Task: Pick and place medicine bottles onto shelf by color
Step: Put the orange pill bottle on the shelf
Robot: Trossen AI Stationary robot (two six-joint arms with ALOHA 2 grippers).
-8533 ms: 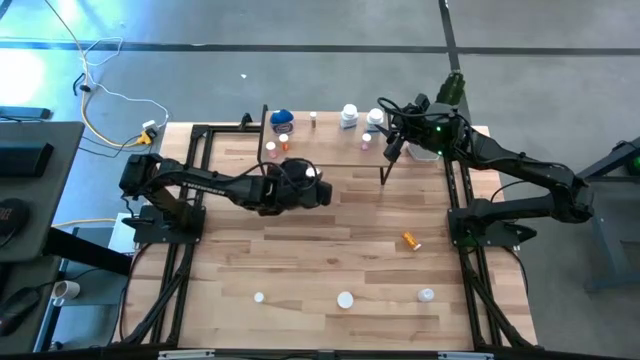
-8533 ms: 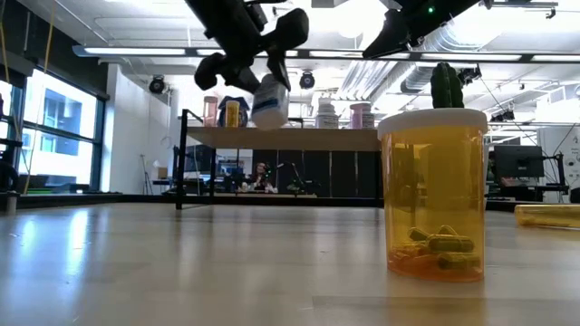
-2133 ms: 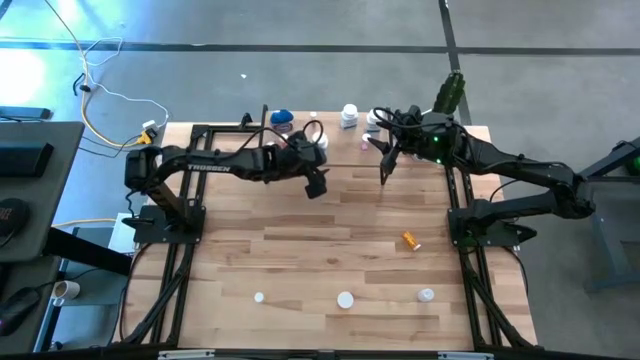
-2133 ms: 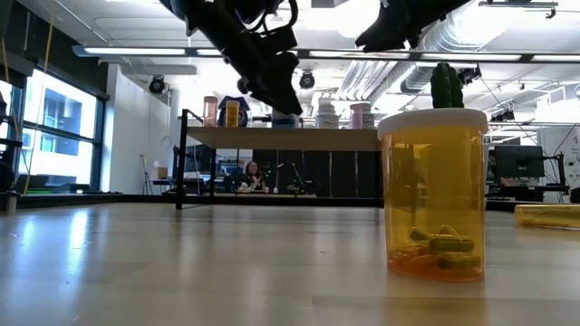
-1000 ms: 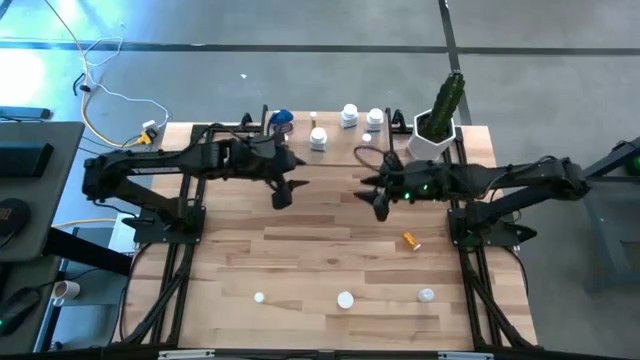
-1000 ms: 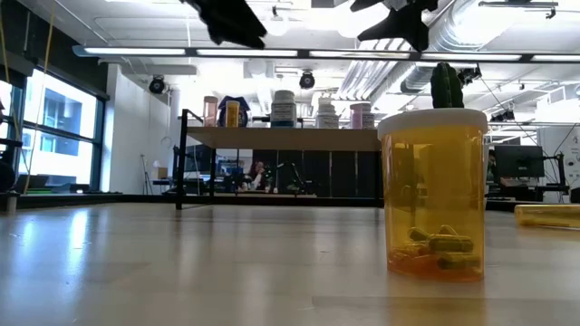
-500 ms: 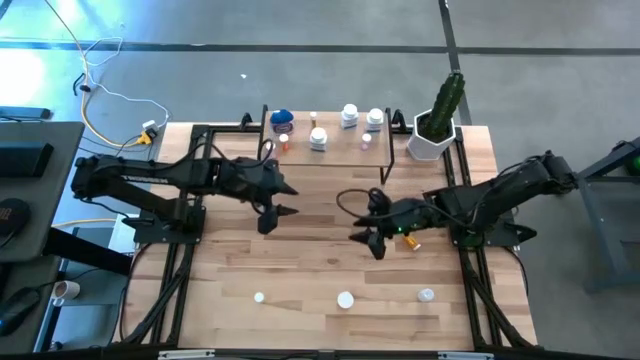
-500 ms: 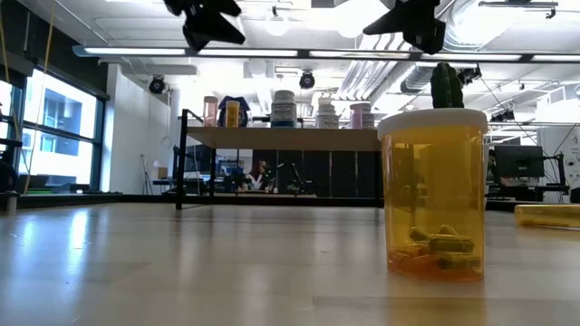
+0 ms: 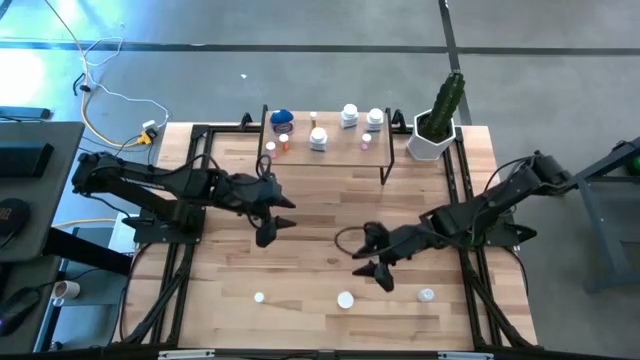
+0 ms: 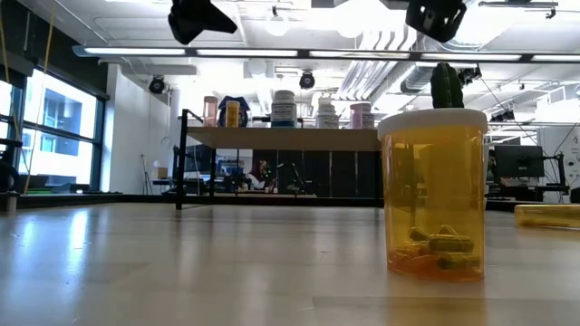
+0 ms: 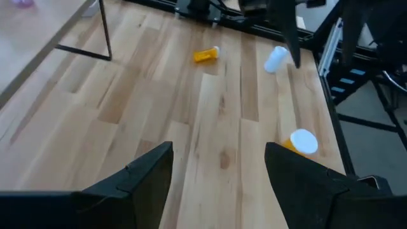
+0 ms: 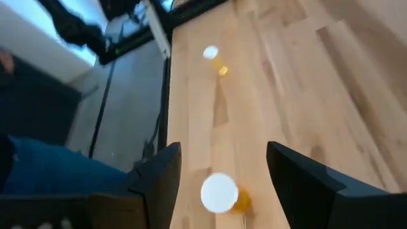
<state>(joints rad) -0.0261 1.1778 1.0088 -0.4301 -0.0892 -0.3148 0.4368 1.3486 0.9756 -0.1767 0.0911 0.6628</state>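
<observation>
Both grippers (open) hover mid-table, bare planks.

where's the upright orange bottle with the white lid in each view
High view: orange bottle near the table's front edge, about midway across.
Low view: large and close, right of centre.
Left wrist view: low on the right, near the table edge.
Right wrist view: between the fingers, lid up.
Shared landmark: the shelf, in the high, low and left wrist views; not in the right wrist view.
</observation>
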